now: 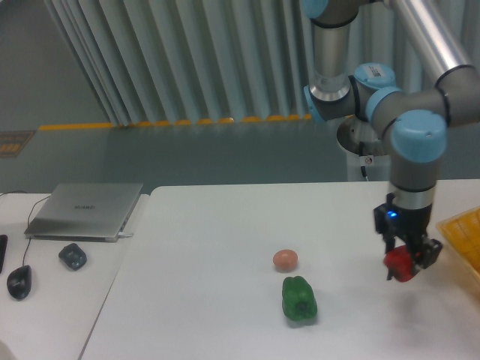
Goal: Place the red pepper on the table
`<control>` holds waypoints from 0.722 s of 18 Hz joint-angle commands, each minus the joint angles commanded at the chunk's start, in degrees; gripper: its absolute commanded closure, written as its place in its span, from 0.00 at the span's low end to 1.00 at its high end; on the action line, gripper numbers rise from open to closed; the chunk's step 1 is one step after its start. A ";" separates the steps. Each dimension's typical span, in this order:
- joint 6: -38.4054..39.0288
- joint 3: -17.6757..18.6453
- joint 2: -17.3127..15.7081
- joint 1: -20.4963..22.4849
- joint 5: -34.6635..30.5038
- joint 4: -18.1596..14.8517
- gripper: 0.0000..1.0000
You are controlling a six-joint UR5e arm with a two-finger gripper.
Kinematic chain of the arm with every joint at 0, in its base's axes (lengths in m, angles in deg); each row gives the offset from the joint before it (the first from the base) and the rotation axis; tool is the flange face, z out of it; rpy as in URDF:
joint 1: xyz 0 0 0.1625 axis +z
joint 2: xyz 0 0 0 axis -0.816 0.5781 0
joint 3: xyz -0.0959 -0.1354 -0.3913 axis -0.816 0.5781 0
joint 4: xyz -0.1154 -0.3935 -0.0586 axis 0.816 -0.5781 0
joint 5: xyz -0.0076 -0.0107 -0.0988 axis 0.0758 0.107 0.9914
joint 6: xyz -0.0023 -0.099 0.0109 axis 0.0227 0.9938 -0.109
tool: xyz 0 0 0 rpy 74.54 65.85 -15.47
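The red pepper point(400, 264) is small and glossy, held between the fingers of my gripper point(405, 262), which is shut on it. It hangs well above the white table point(210, 300), right of the middle. The arm comes down onto it from above, with a blue light showing on the wrist. The black fingers cover part of the pepper.
A green pepper point(299, 298) lies on the table to the left of the gripper, with a small pinkish-orange ball point(285, 259) just behind it. An orange tray point(463, 234) sits at the right edge. On the adjoining desk are a laptop point(86, 210) and a mouse point(19, 281).
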 joint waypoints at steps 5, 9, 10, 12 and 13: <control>0.35 0.62 0.79 -3.69 -4.06 -0.09 0.56; 0.62 1.67 0.88 -6.50 -4.06 -0.17 0.56; 0.70 1.85 1.14 -6.95 -4.06 -0.17 0.56; 1.40 1.85 1.32 -8.00 -3.97 -0.17 0.56; 1.84 1.85 1.41 -8.44 -4.06 -0.17 0.56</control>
